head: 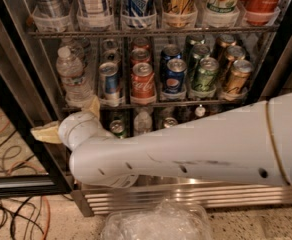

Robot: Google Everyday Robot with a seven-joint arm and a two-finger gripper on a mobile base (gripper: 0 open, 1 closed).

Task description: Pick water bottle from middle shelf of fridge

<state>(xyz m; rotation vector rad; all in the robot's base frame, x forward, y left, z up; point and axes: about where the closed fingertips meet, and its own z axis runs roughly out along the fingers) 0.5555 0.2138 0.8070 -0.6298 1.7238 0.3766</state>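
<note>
The water bottle (72,75), clear and ribbed with a white cap, stands at the left end of the middle shelf (151,104) in the fridge (196,195). Short Coca-Cola (142,79), Pepsi (175,76) and green cans (203,74) line the shelf to its right. My gripper (68,120) sits just below and in front of the bottle. It is open: one cream finger (46,134) points left, and the other finger (92,105) reaches up to the shelf edge under the bottle. It holds nothing. My white arm hides most of the lower shelf.
A rack of tall cans (136,4) is above. Small bottles and cans (142,121) show on the lower shelf. The black door frame (16,129) stands at left. Cables (11,216) lie on the floor. A clear plastic container (156,224) sits below the steel grille.
</note>
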